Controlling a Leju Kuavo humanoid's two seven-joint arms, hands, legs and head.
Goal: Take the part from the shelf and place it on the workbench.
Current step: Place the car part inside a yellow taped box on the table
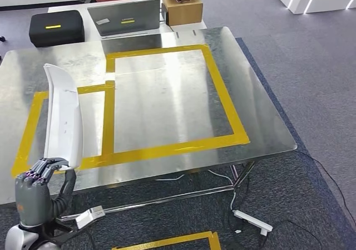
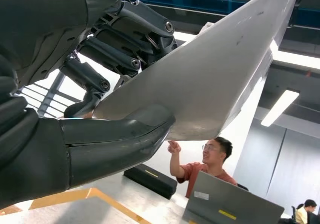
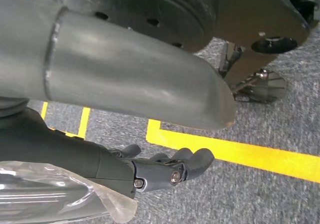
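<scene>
No words or numbers can be read. The laptop [image 1: 125, 17] lid has a small white sticker and a yellow strip, both too blurry to read. The black case [image 1: 57, 27] has a yellow strip too, with no letters to make out.

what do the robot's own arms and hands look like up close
The left hand is dark grey, with segmented fingers jointed by round silver pins and purplish fingertips in the head view. Its thumb is a thick, smooth, dark grey shell. A silver rounded wrist sits below it. The right hand shows dark fingers with small screws, behind its smooth grey thumb and some clear plastic wrap.
</scene>
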